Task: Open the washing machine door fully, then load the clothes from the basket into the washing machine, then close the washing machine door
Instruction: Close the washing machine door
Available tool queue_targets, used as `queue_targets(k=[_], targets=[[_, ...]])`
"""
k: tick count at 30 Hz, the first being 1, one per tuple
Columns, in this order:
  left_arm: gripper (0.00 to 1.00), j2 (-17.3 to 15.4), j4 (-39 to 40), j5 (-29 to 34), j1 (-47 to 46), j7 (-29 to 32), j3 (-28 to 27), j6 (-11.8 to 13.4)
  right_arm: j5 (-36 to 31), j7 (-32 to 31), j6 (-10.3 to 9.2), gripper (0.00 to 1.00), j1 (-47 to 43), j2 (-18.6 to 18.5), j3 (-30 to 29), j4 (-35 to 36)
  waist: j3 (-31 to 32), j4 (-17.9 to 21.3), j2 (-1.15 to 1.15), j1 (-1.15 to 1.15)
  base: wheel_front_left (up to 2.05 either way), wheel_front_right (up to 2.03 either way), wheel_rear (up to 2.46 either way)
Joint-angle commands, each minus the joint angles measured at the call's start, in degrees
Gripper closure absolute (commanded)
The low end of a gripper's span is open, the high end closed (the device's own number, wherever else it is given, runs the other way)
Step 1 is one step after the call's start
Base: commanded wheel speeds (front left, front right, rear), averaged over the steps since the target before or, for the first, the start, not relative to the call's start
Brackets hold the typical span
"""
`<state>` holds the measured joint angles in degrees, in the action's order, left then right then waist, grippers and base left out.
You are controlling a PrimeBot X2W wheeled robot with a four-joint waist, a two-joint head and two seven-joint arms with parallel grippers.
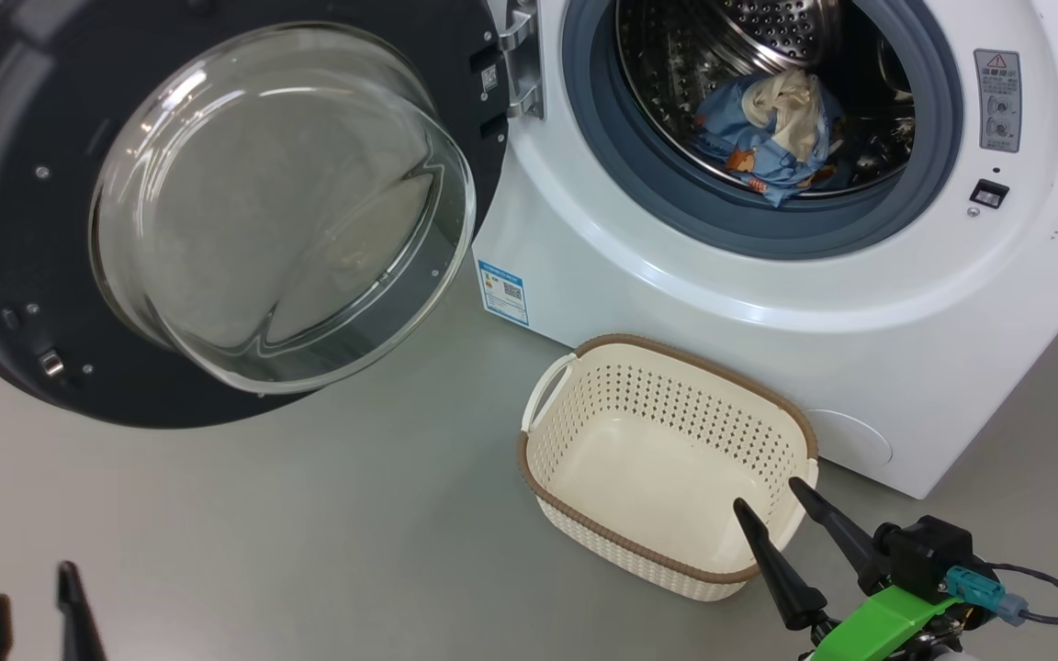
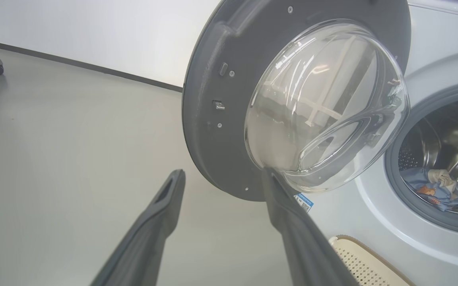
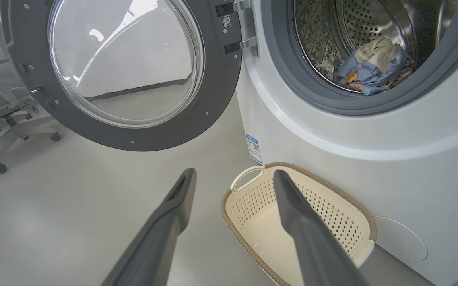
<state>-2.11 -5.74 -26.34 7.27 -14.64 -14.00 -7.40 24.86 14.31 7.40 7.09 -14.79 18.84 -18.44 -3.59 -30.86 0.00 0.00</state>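
Observation:
The white washing machine [image 1: 768, 303] stands with its round black-rimmed door [image 1: 217, 211] swung wide open to the left. Light-blue printed clothes [image 1: 772, 138] lie inside the steel drum, seen too in the right wrist view [image 3: 372, 67] and the left wrist view [image 2: 435, 188]. The cream basket [image 1: 667, 459] sits on the floor in front of the machine with nothing in it. My right gripper [image 1: 772, 491] hangs open over the basket's near right rim, holding nothing. My left gripper [image 1: 33, 588] is open low at the left, below the door [image 2: 292, 99], empty.
Grey floor [image 1: 309, 532] spreads to the left and front of the machine. Office chair bases on castors [image 3: 6, 131] stand beyond the door. A cable [image 1: 1043, 597] trails from my right wrist. A white wall with a dark skirting line [image 2: 74, 63] is behind.

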Motion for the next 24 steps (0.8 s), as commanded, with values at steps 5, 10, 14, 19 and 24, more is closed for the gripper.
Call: queue_targets(k=[5, 10, 14, 19, 24], targets=[[0.87, -1.4, 5.0, -1.7, -4.1, -0.4, -4.4, -0.1, 0.0, 0.7, 0.09, 0.0, 1.4, -0.5, 0.8, 1.1, -0.8, -0.1, 0.0, 0.0, 0.0, 0.0, 0.0], [1.0, -8.6, 7.2, -6.2, -9.7, -0.4, -6.5, -0.1, -0.5, 0.7, 0.09, 0.0, 1.6, -0.5, 0.3, 1.3, -2.4, -0.2, 0.0, 0.0, 0.0, 0.0, 0.0], [1.0, -17.1, 5.0, -12.2, -16.6, -0.4, -6.6, -0.1, -0.9, 0.7, 0.09, 0.0, 1.8, -0.5, -0.1, 1.4, -3.4, -0.2, 0.0, 0.0, 0.0, 0.0, 0.0], [1.0, -27.1, -4.2, -23.8, -26.7, 0.7, -4.0, -0.1, -1.4, 0.7, 0.09, 0.0, 1.4, -0.3, -0.8, 1.6, -4.3, 0.0, 0.0, 0.0, 0.0, 0.0, 0.0], [1.0, -32.7, -16.1, -38.5, -37.3, 7.5, -1.0, -0.1, -1.8, 0.7, 0.09, 0.0, 0.9, -0.7, -0.7, 1.8, -4.8, 0.2, 0.0, 0.0, 0.0, 0.0, 0.0]])
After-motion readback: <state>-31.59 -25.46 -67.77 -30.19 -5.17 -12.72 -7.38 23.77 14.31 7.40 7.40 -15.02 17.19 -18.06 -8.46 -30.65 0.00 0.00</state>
